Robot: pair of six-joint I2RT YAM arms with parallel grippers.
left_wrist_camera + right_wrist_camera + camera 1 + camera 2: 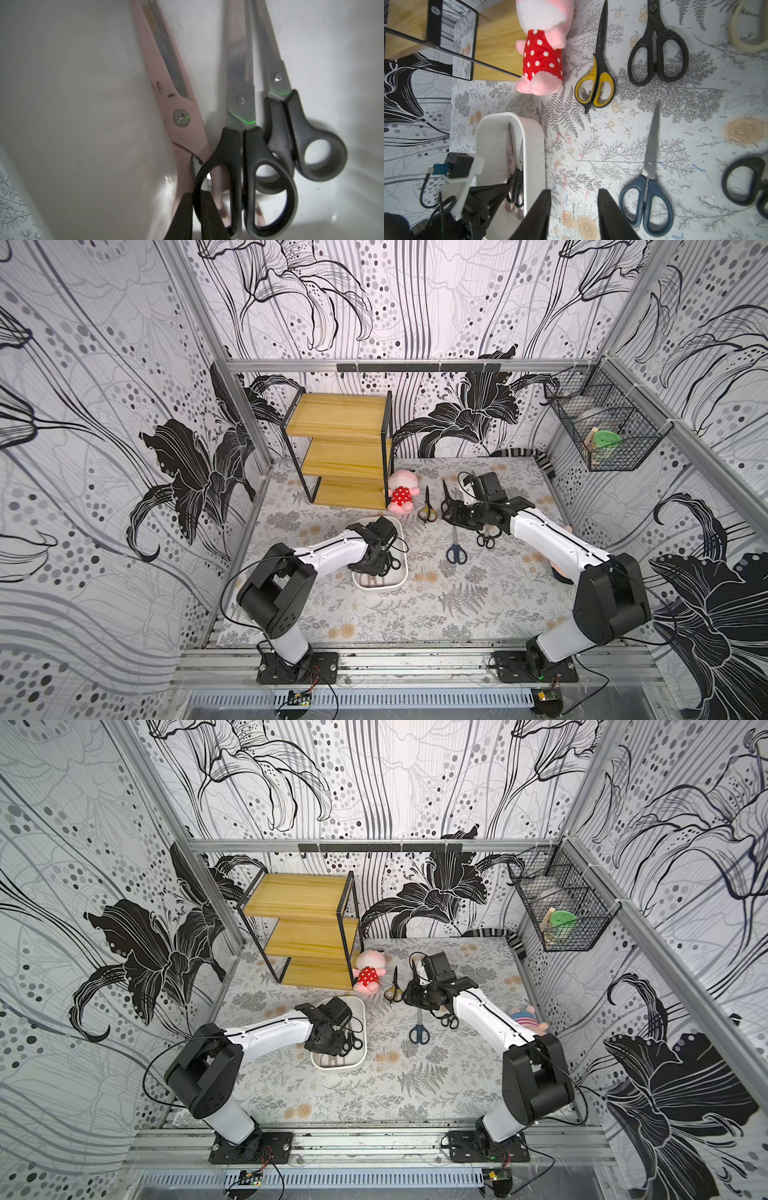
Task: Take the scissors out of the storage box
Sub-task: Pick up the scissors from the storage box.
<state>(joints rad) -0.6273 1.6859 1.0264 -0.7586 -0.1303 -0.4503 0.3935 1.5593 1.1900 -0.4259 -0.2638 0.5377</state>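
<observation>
Nearest me, the storage box [380,589] holds three pairs: the pale pink pair [176,108], a black-handled pair [240,99] and a second black pair [291,116]. My left gripper [194,207] dips into it, wrist bent down, fingers clamped on the black-handled pair's handle loop. Further out on the table [478,605] lie the blue pair [456,552] and small black pair [485,540]. My right gripper [574,193] hovers there, arm stretched, fingers apart, empty. Beyond lie the yellow-black pair [427,510] and another black pair [656,52]. I judge the job past halfway
</observation>
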